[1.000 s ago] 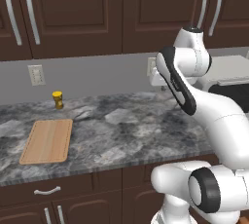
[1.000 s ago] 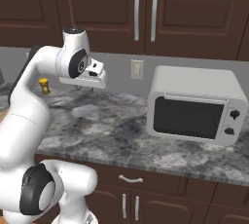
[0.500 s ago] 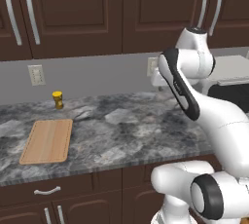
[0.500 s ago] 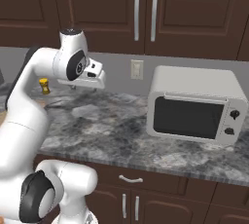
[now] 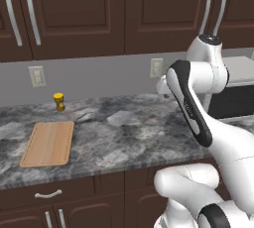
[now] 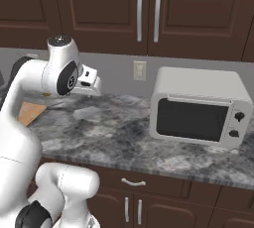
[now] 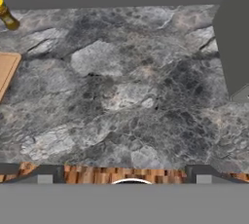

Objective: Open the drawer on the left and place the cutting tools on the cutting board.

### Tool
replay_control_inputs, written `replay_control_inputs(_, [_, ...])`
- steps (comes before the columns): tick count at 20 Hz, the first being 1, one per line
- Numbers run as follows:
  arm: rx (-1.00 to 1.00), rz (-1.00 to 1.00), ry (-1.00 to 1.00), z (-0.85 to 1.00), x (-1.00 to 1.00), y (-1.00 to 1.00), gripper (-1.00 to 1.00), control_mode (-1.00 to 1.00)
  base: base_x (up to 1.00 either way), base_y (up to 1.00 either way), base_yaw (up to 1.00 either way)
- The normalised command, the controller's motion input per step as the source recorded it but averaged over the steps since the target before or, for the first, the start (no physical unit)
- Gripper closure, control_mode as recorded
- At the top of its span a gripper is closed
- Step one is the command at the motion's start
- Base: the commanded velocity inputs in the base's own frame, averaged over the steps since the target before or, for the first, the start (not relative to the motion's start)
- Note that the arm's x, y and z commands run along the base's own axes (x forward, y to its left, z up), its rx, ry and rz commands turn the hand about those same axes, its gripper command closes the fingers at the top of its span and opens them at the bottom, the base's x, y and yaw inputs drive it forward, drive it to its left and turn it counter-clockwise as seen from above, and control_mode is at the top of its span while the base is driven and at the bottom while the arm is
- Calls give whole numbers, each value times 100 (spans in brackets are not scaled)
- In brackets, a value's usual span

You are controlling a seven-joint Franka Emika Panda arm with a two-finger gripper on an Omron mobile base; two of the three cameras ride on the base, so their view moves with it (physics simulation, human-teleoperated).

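The cutting board (image 5: 48, 143), a light tan wooden rectangle, lies flat on the left part of the counter; its corner shows in the hand view (image 7: 7, 73). Below it, the drawer (image 5: 30, 197) is a dark brown front with a curved silver handle (image 5: 48, 194), and it is shut. My gripper (image 7: 124, 177) hangs above the middle of the counter, well to the right of the board. It is open, with its fingertips (image 7: 44, 175) far apart and nothing between them. The hand also appears in the right base view (image 6: 88, 79). The cutting tools are out of view.
A small yellow bottle (image 5: 59, 101) stands at the back of the counter behind the board. A white microwave (image 6: 198, 107) sits on the right end of the grey stone counter (image 5: 124, 138). Another drawer handle (image 6: 133, 182) shows below it. Tall wall cabinets hang above.
My arm's upper joints have swung slightly to the right in the left base view, and the hand has dipped a little. The board and bottle have not moved.
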Motion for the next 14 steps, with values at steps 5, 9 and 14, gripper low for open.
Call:
replay_control_inputs(5, [-7, 12, -13, 0, -74, 68, -100, -100, 0, 0, 0])
replay_control_inputs(9, [-18, 25, -19, 0, -70, 97, -100, -100, 0, 0, 0])
replay_control_inputs(14, [-19, 31, -28, 0, -45, 88, -100, -100, 0, 0, 0])
